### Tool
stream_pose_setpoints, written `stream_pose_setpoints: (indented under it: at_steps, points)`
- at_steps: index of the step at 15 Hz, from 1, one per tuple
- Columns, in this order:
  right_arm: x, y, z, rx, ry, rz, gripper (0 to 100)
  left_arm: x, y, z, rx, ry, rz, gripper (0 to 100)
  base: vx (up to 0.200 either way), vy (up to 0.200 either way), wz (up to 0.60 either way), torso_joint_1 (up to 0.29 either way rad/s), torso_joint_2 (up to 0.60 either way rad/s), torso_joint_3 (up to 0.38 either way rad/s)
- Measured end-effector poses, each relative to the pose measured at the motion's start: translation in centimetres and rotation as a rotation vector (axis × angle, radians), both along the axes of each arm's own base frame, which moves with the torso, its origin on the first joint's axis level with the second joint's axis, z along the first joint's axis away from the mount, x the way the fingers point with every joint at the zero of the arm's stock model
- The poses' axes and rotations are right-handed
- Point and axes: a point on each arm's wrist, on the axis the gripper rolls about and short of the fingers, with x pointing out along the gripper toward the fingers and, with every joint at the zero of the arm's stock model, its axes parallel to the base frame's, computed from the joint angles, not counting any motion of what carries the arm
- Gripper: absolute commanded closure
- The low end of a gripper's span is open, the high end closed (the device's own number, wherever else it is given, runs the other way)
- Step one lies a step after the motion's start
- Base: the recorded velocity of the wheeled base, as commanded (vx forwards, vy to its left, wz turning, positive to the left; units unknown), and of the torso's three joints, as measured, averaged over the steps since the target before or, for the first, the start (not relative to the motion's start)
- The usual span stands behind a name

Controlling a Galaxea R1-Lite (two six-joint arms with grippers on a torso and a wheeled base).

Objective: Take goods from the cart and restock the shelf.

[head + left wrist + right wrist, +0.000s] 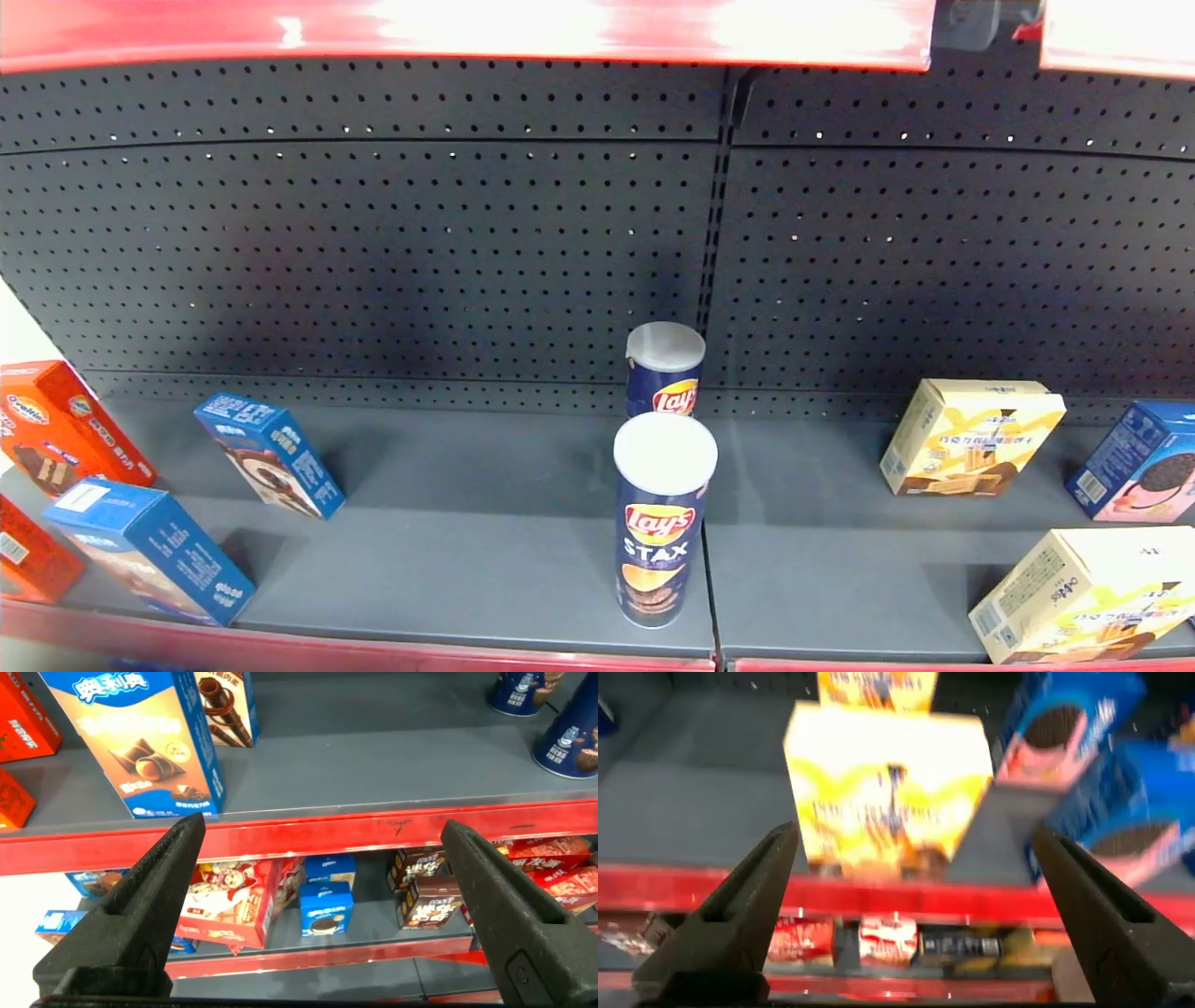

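Two dark blue chip cans stand on the grey shelf [448, 551], one [662, 515] near the front edge and one [664, 368] behind it by the back panel. My left gripper [322, 859] is open and empty, held in front of the shelf's red front edge [374, 833], below a blue wafer box [140, 737]. My right gripper [915, 859] is also open with nothing between its fingers, facing a yellow box [887, 789] at the shelf front.
Blue boxes [149, 551] [269, 455] and orange boxes [65, 434] sit at the shelf's left. Yellow boxes [971, 436] [1083, 593] and a blue cookie box [1139, 462] sit at the right. A lower shelf holds more goods [327, 905].
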Motion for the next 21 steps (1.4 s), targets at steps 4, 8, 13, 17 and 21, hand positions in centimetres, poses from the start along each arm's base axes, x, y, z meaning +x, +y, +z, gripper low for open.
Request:
stream_pose_setpoints:
  at_steps: [4, 8, 13, 17, 21]
  points:
    - [-1.6, -0.2, -1.6, -0.001, -0.031, -0.062, 0, 0.0, 0.0, 0.0, 0.000, 0.000, 0.000, 0, 0.000, 0.000, 0.00, 0.000, 0.00, 0.000]
    - [-1.9, -0.2, -1.6, -0.005, -0.069, -0.066, 0, 0.0, 0.0, 0.0, 0.000, 0.000, 0.001, 0, 0.000, 0.000, -0.30, 0.001, 0.00, 0.000]
    - [-2.0, -0.1, -1.7, 0.014, -0.086, -0.051, 0, 0.0, 0.0, 0.0, 0.001, 0.001, 0.000, 0, 0.000, 0.000, 0.00, 0.000, 0.00, 0.000]
    - [-2.0, -0.1, -1.7, 0.039, -0.090, -0.055, 0, 0.0, 0.0, 0.0, 0.001, 0.001, -0.001, 0, 0.000, 0.000, 0.00, 0.000, 0.00, 0.000]
    - [-2.0, 0.1, -1.7, 0.051, -0.084, 0.043, 0, 0.0, 0.0, 0.0, 0.001, 0.001, 0.000, 0, 0.000, 0.000, 0.00, 0.000, 0.00, 0.000]
